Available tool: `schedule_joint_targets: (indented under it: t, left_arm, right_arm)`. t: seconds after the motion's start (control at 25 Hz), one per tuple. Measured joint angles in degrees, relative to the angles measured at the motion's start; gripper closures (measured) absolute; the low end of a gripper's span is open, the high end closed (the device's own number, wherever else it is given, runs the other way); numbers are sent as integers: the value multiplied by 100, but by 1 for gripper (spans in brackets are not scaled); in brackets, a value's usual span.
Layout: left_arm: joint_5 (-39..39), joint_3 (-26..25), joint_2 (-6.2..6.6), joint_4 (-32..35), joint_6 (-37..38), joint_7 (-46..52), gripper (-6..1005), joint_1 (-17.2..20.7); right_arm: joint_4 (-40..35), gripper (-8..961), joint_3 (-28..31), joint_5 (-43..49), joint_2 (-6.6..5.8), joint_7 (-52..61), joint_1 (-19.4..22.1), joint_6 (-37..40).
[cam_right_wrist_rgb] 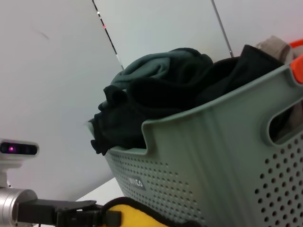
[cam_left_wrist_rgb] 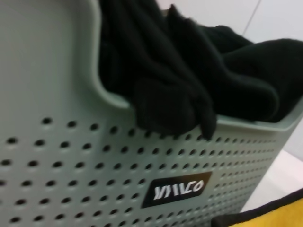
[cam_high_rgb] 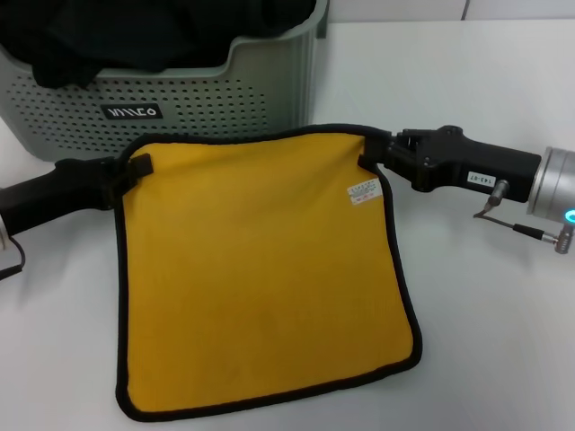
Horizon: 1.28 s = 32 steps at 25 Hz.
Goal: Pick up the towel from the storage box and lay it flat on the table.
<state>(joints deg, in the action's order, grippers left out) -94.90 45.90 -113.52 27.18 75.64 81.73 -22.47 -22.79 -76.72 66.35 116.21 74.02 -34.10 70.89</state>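
Holding the towel (cam_high_rgb: 260,269) spread yellow face up on the table (cam_high_rgb: 485,81), just in front of the storage box (cam_high_rgb: 180,99). My left gripper (cam_high_rgb: 135,169) and right gripper (cam_high_rgb: 373,153) each pinch a box-side corner. Only releasing remains, I judge. Soft square cloth, black edging, white label; box perforated plastic, black cloth (cam_high_rgb: 135,31) heaped inside.

"VIVILCO"-like logo on storage box (cam_high_rgb: 133,111)

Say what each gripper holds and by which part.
The left gripper and the right gripper each pinch a far corner of the towel.
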Motion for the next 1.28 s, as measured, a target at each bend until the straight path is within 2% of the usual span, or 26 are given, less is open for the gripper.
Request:
schedule_joint_targets:
  t: [0.12, 0.2, 0.24, 0.36, 0.56, 0.68, 0.8, 0.88, 1.04, 1.28]
  left_arm:
    - [22, -58, -34, -22, -144, -134, 965, 53]
    - [25, -111, -44, -42, -157, -184, 914, 65]
    - [32, -391, -81, -133, -146, -376, 889, 86]
    - [32, -710, -142, -177, -121, -649, 813, 141]
    - [32, -815, -177, -168, -92, -816, 598, 199]
    - [33, -820, -179, -163, 104, -966, 542, 203]
    - [101, -824, -171, -173, 820, -1330, 487, 209]
    - [143, -823, -165, -183, 1571, -1664, 450, 213]
    - [96, -716, -149, -192, 2872, -1798, 395, 193]
    - [34, -89, -96, -150, 3501, -1693, 400, 154]
  right_arm:
    - [-13, 805, -1, -31, 1, -161, -1, 68]
    - [-24, 794, -2, -51, 5, -256, 9, 81]
    - [-24, 788, -3, -52, 5, -266, 7, 47]
    - [-3, 771, -13, -59, 1, -262, -32, -269]
    - [16, 547, 2, -299, 2, -350, 56, -497]
    - [-13, 319, 2, -345, -16, -368, 153, -401]
    - [-78, 197, -6, -333, -41, -447, 279, 97]
    - [-84, 115, -43, -247, -59, -820, 371, 746]
    - [-179, 104, -77, 215, -58, -1583, 588, 1677]
    - [-203, 87, -375, 591, -14, -1616, 635, 1962]
